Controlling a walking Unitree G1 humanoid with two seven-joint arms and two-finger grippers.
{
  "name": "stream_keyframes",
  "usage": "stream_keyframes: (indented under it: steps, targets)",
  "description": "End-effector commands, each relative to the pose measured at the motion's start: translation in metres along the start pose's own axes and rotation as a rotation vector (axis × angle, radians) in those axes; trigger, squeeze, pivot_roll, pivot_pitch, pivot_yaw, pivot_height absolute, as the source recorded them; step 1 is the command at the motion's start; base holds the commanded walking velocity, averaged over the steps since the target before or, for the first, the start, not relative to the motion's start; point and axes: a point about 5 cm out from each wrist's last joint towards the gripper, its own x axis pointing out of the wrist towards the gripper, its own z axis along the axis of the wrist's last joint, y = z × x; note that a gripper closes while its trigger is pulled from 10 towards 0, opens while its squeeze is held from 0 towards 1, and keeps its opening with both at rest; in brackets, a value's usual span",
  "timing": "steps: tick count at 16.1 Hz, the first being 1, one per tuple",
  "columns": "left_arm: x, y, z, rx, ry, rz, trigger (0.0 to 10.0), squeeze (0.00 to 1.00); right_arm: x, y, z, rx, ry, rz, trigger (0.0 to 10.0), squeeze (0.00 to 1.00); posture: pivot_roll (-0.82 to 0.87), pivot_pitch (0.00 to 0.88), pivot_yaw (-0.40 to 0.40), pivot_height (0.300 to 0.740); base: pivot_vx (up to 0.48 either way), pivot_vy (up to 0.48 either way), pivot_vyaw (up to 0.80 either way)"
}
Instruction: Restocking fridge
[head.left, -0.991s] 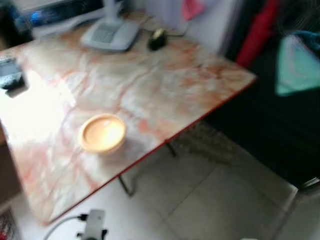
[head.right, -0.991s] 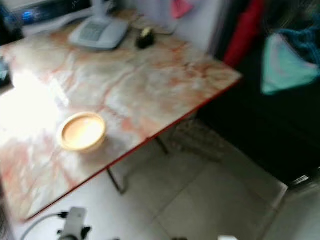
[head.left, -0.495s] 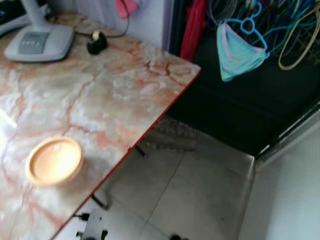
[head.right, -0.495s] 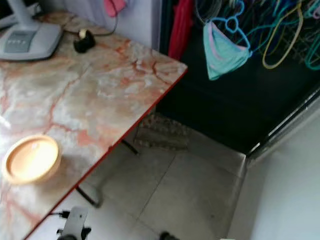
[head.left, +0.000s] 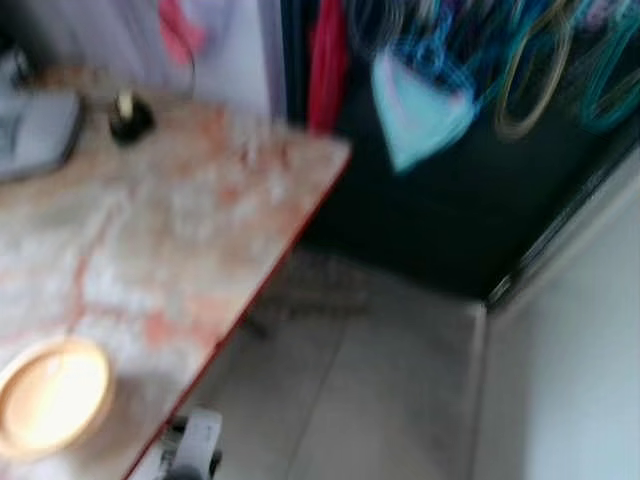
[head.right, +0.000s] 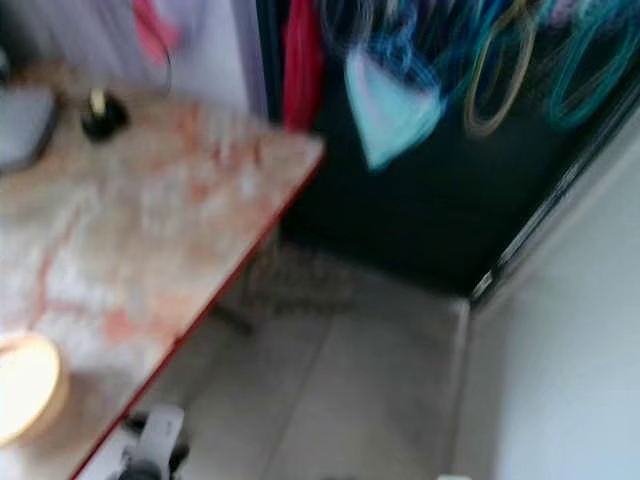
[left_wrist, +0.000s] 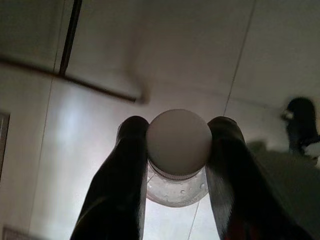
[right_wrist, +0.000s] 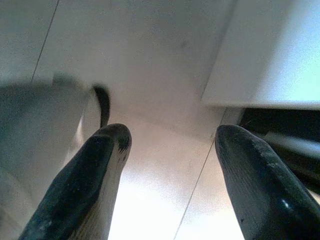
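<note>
Left gripper (left_wrist: 177, 150): fingers (left_wrist: 120, 190) closing on the neck of a clear bottle (left_wrist: 177, 187), pinching just under its white cap (left_wrist: 179, 142), bottle hanging over pale floor tiles. Right gripper (right_wrist: 170, 145): fingers (right_wrist: 95, 170) standing well apart, gripping nothing, pointing at the tiled floor (right_wrist: 150, 60) beside a white panel edge. Head views blurring heavily, suggesting walking or turning. Marble-patterned worktop (head.left: 180, 220) lying to the left, carrying a shallow yellow bowl (head.left: 50, 395) near its red edge, a small dark object (head.left: 128, 118) and a grey device (head.left: 35, 130) farther back. Dark doorway ahead, with hangers (head.left: 530, 70) and a teal garment (head.left: 415, 115) hanging in it. Judging the step as carrying the bottle toward a fridge not yet identifiable. Advising: keeping the neck pinch firm, holding the bottle upright and clear of the worktop edge, turning slowly, leaving the free fingers ready for the door.
</note>
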Motion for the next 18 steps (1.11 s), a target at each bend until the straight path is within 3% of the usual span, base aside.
stream_keyframes:
  steps: [1, 18]
  targets:
    - [-0.0034, 0.0027, -0.0163, 0.021, 0.055, -0.004, 10.0, 0.00, -0.0033, 0.0024, -0.0132, 0.012, 0.039, -0.001, 10.0, 0.00, 0.11, 0.096, -0.003, 0.740, 0.000, 0.000, -0.79]
    - [-0.0040, 0.0088, -0.0184, 0.001, 0.060, 0.024, 10.0, 0.00, -0.0035, 0.0080, -0.0144, 0.052, 0.021, -0.041, 10.0, 0.00, 0.07, 0.134, 0.027, 0.740, 0.000, 0.000, -0.79]
